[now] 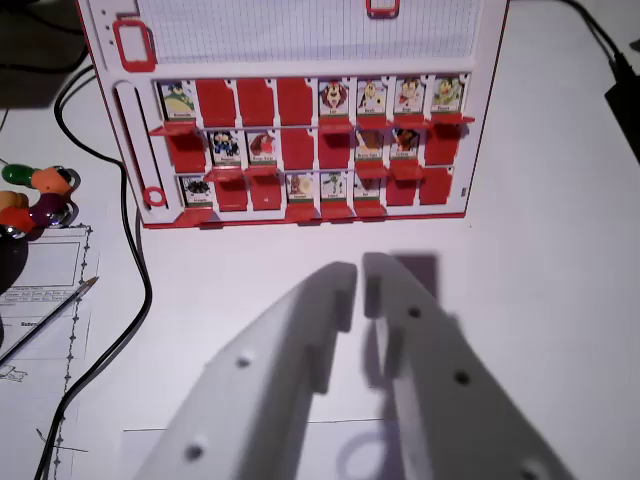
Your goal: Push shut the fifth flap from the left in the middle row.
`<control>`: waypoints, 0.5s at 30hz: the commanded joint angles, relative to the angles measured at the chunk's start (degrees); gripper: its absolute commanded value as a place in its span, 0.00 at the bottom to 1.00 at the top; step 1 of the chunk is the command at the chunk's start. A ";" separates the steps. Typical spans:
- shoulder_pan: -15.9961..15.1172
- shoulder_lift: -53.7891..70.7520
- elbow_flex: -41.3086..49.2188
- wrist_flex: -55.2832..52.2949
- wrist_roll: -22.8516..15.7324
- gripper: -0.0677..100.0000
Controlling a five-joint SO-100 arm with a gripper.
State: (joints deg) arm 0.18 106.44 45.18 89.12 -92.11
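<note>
Where white tabletop [540, 260] spreads: red flap board [300, 150], black cable [135, 290], papers [45, 300].

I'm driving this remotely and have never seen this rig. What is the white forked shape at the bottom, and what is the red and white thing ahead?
The single picture comes from a camera on the arm's wrist, looking forward over its own pincer. That white forked shape is the pincer; its tips are nearly together and hold nothing. Ahead on the white table lies a red and white game board with three rows of small flaps, some showing cartoon faces, others plain red. At the wrist view's left are a black cable, printed paper with a pencil and colourful toys.
</note>
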 commanded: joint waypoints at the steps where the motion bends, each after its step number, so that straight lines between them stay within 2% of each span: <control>1: 0.70 2.64 -4.75 0.18 0.35 0.00; 15: 0.70 2.02 -3.69 -0.53 0.18 0.00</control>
